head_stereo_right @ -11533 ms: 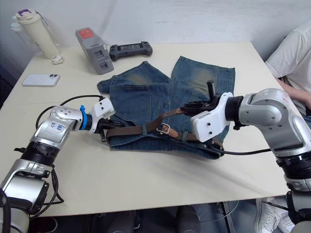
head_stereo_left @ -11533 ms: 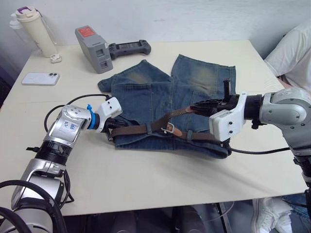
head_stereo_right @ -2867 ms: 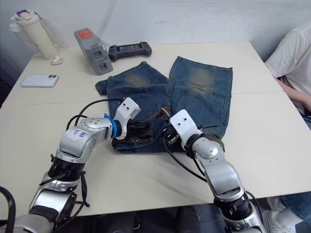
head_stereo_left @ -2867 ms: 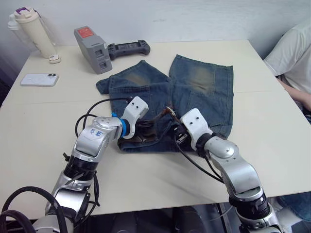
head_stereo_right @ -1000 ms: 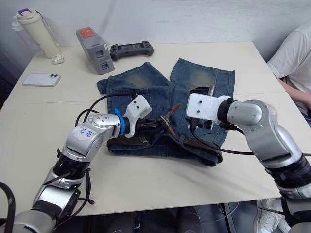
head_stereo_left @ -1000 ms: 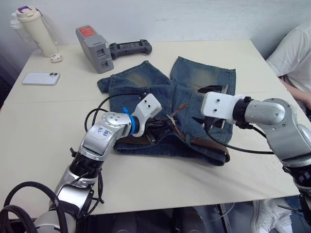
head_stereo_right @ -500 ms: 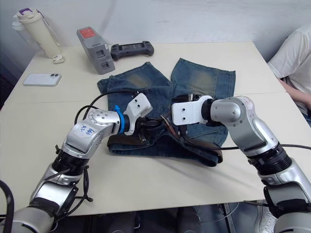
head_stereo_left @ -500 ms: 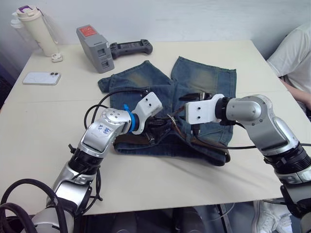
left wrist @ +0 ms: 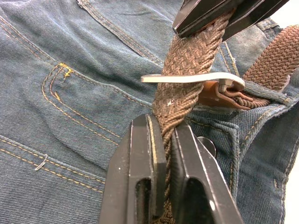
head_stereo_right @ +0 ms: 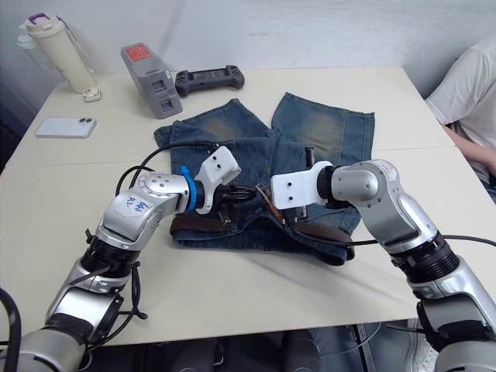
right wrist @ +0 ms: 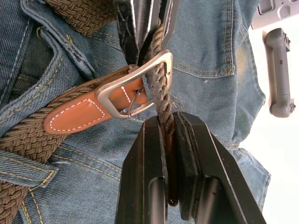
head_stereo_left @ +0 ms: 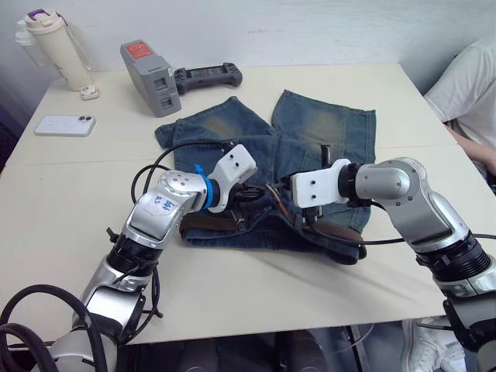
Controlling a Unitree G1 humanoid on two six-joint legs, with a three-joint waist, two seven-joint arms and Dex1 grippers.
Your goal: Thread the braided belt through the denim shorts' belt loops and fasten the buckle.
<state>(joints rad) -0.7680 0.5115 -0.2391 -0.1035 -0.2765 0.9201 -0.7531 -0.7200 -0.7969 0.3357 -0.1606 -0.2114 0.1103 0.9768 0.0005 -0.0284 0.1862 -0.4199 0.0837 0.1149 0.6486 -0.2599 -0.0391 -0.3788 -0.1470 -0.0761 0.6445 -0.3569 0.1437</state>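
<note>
The right pincer (right wrist: 168,135) has swung back in, now clamping the braided belt (left wrist: 180,70) beyond the buckle (right wrist: 135,88); left pincer (left wrist: 163,154) grips it opposite, so fastening is underway.

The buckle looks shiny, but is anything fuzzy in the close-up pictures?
Right wrist view: the buckle is sharp, with soft glare on its metal; the black fingers are a bit soft. Left wrist view: the braided belt weave and the denim shorts stitching are crisp; the fingers gleam, slightly soft.

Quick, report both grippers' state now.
Left gripper: shut on the dark brown braided belt.
Right gripper: shut on the same belt, beside its square silver buckle.
</note>
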